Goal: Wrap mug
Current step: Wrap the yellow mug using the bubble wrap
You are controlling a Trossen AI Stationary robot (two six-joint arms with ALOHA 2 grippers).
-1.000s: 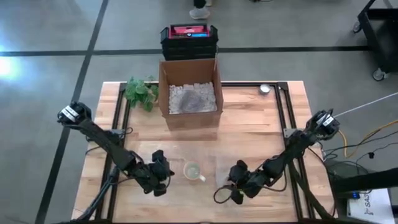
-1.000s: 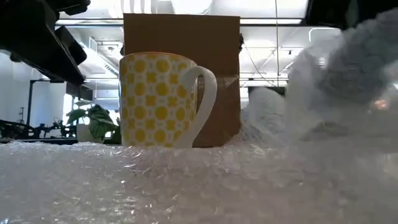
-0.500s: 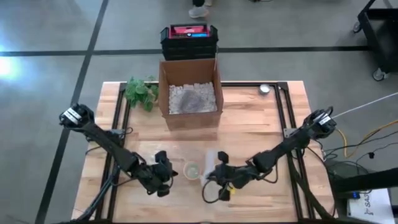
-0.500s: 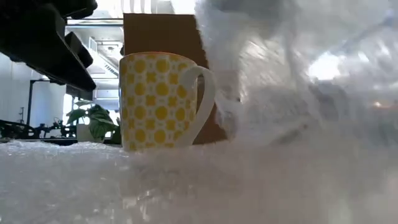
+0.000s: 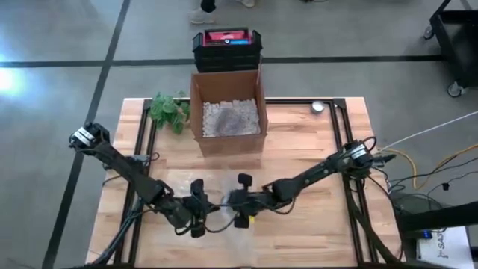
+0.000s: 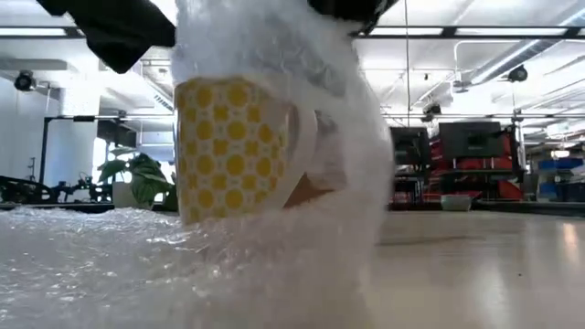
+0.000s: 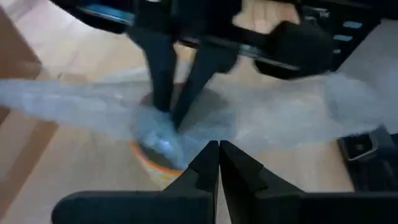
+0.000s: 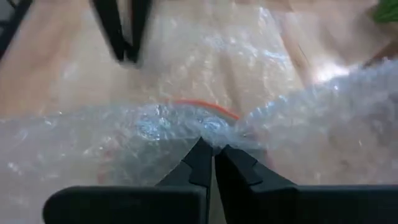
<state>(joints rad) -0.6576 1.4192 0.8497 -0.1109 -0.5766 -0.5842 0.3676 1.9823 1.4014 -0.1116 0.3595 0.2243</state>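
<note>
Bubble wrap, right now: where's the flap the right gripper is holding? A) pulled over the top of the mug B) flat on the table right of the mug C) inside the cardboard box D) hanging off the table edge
A: the right gripper, shut on the bubble wrap, has it draped over the yellow mug, covering its rim and handle side in the low view.

A light wooden tabletop (image 5: 299,161) holds an open cardboard box (image 5: 228,112), a green plant (image 5: 168,110) beside it and a small round metal thing (image 5: 319,107). A sheet of bubble wrap (image 6: 110,265) lies under both arms' jaws, carrying a yellow patterned mug (image 6: 233,151).
</note>
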